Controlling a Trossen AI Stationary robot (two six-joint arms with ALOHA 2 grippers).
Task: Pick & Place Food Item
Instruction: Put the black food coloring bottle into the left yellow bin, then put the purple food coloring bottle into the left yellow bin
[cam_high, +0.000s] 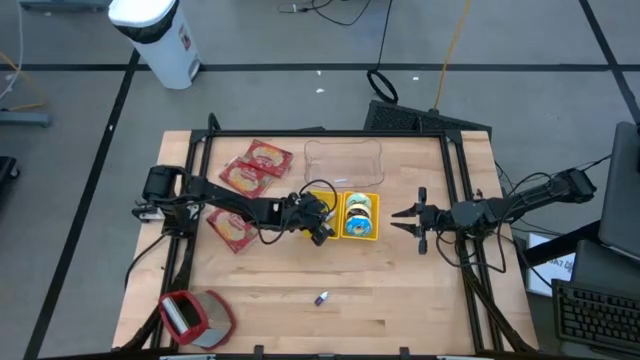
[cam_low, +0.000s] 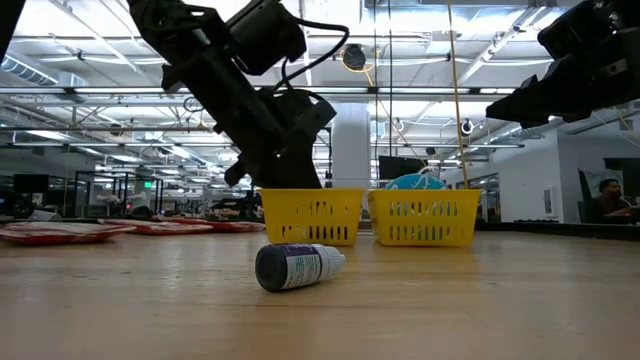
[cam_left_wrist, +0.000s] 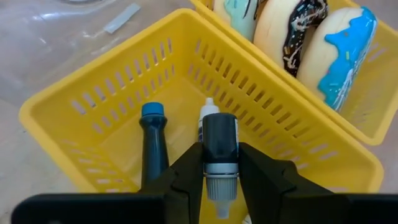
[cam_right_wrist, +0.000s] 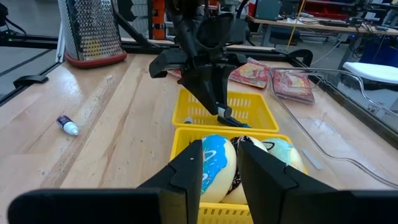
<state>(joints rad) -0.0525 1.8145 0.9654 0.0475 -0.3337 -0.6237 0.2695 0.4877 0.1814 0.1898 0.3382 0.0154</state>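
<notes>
Care is what this placing calls for: my left tool (cam_left_wrist: 221, 180), clamped on a small dark bottle (cam_left_wrist: 219, 146) above the left yellow basket (cam_left_wrist: 74, 106), should lower before letting go, while my right tool (cam_high: 410, 222) waits narrow on the right.

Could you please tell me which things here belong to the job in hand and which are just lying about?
In the job:
left gripper, shut on a small bottle
near yellow basket, bottles inside

Lying about:
donuts
meat packs
loose bottle
grater
right gripper, waiting
</notes>
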